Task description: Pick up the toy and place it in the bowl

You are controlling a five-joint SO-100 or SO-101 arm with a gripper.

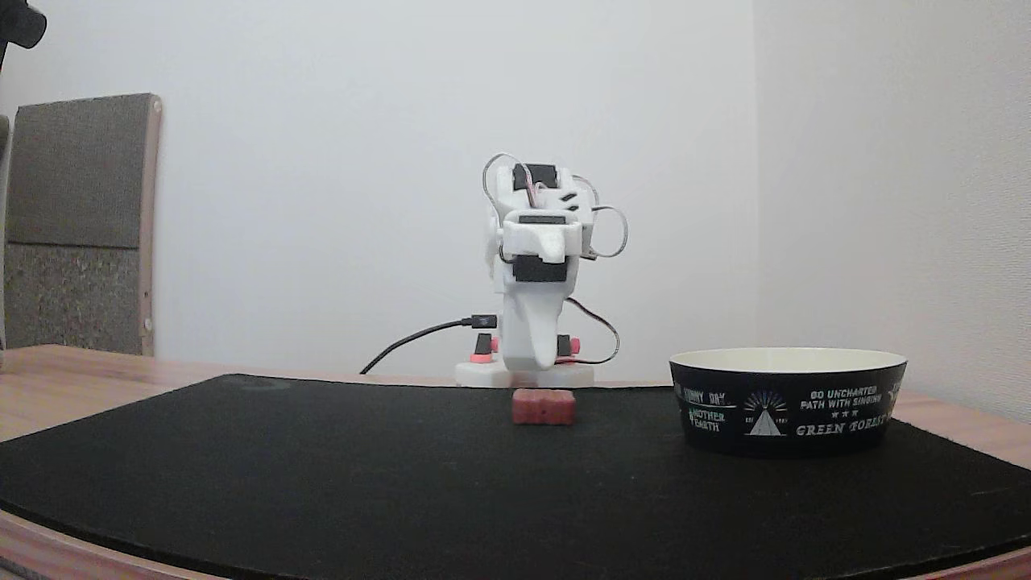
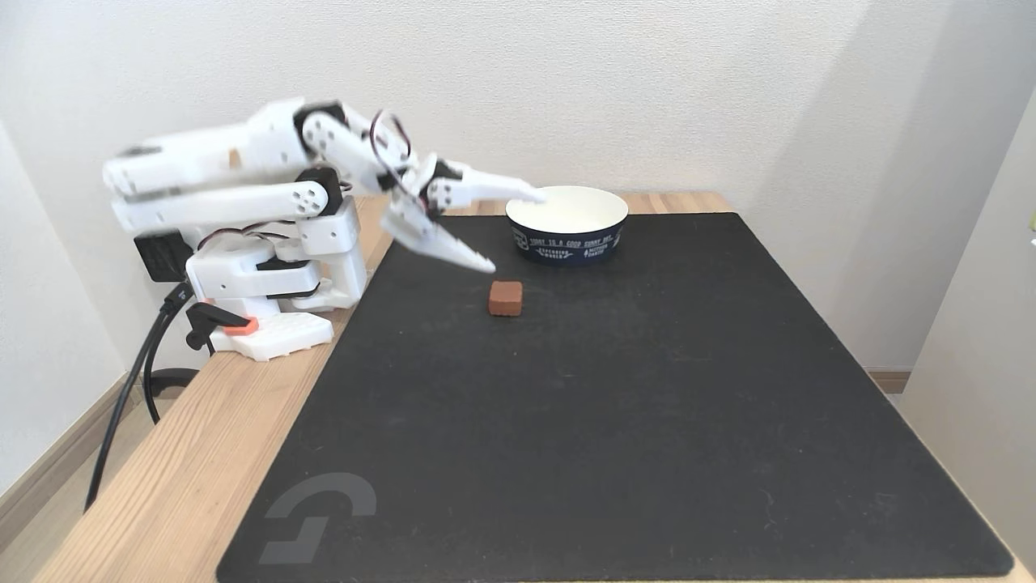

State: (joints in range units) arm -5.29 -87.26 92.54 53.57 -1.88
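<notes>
The toy (image 1: 544,407) (image 2: 505,298), a small reddish-pink ridged block, lies on the black mat in both fixed views. The bowl (image 1: 789,401) (image 2: 566,243), black outside with white print and cream inside, stands on the mat beyond the toy, at the right in the low fixed view. My white gripper (image 1: 533,304) (image 2: 511,231) hangs open above the mat, just short of the toy. Its lower fingertip (image 2: 484,264) points down toward the block and its upper finger (image 2: 526,193) points forward in the air, to the side of the bowl. Nothing is between the jaws.
The black mat (image 2: 607,405) covers most of the wooden table (image 2: 186,453). The arm's base (image 2: 267,324) is clamped at the table's left edge, with a black cable (image 2: 133,380) hanging to the floor. A padded panel (image 1: 76,225) stands at the far left by the wall.
</notes>
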